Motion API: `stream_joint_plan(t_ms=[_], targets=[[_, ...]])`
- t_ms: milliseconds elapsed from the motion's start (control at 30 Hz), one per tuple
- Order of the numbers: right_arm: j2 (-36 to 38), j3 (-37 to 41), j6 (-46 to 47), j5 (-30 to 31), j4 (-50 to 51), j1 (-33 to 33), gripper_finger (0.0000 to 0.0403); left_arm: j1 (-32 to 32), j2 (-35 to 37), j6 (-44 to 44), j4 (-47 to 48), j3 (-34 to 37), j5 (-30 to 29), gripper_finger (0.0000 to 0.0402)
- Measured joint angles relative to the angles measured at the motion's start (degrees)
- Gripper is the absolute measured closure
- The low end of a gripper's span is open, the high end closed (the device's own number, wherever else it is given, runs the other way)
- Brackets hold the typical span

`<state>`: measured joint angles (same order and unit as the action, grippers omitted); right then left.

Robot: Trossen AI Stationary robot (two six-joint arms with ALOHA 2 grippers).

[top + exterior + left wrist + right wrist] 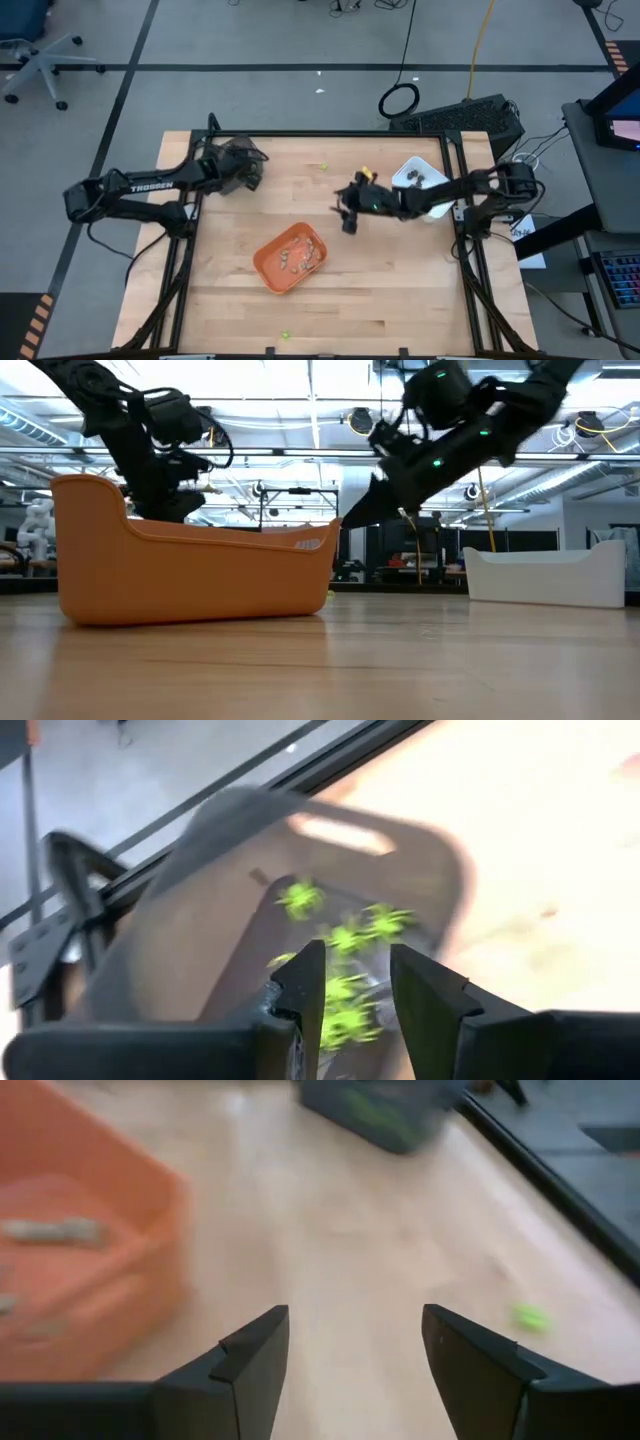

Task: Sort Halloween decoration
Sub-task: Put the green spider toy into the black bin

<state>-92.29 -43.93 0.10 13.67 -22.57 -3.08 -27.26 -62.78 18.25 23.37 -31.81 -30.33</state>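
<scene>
**Left drops green into the grey tray; right lines up on a stray**

I have the left gripper (355, 982) hanging over the dark grey tray (243, 170) at the table's (400, 290) far-left corner. Its jaws stand partly apart with nothing clamped that I can see; lime-green pieces (345, 935) lie directly beneath, inside the tray.

The right gripper (355, 1350) sits mid-table, between the orange tray (291, 257) and the white tray (420, 176), jaws wide and empty. 1 loose green piece (530, 1317) lies on bare wood ahead of it and off to 1 side, outside the jaw line, so I judge the right arm nearer and needing a sideways shift first. The piece is too blurred to read a long axis.

Tan-grey pieces (295, 256) rest in the orange tray, dark ones (415, 179) in the white. Open wood surrounds the stray; the table's black frame (540, 1175) runs beyond it. Another green piece (286, 335) lies near the front edge.
</scene>
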Motion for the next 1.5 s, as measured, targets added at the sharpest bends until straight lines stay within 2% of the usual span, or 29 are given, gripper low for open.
stream_joint_plan(t_ms=[133,400,500,633,767,1067,1167,1333,1500], targets=[[0.0,-4.1,-3.2,-0.4,7.5,-6.3,0.0188,6.0,0.0,2.9,-1.6,0.0,-2.5,0.0288],[-0.2,-7.4,-8.6,-10.7,8.5,-17.3,0.0188,19.2,0.0,10.3,-2.8,0.0,-9.2,0.0288],[-2.3,-11.8,-9.7,-13.7,12.4,-20.0,0.0188,23.8,0.0,12.4,-4.6,0.0,-11.2,0.0288],[-8.0,-19.3,-14.4,-14.6,19.3,-21.8,0.0188,28.3,0.0,13.0,-7.6,0.0,-14.0,0.0288],[-13.7,-26.1,-17.7,-19.8,25.4,-23.7,0.0188,31.3,0.0,15.1,-8.9,0.0,-14.7,0.0288],[-22.9,-37.7,-28.8,-23.0,41.7,-27.3,0.0188,38.3,-1.1,20.3,-9.6,-0.1,-18.0,0.0288],[-24.3,-39.5,-29.6,-23.4,43.0,-28.2,0.0188,39.8,-2.3,20.5,-9.7,-0.1,-19.3,0.0288],[-24.9,-40.1,-32.2,-27.4,44.3,-28.9,0.0188,40.6,-4.9,20.5,-12.0,-0.1,-19.7,0.0288],[-24.9,-40.1,-35.0,-27.6,44.1,-28.9,0.0188,40.6,-7.7,20.4,-15.1,-0.1,-19.7,0.0288]])
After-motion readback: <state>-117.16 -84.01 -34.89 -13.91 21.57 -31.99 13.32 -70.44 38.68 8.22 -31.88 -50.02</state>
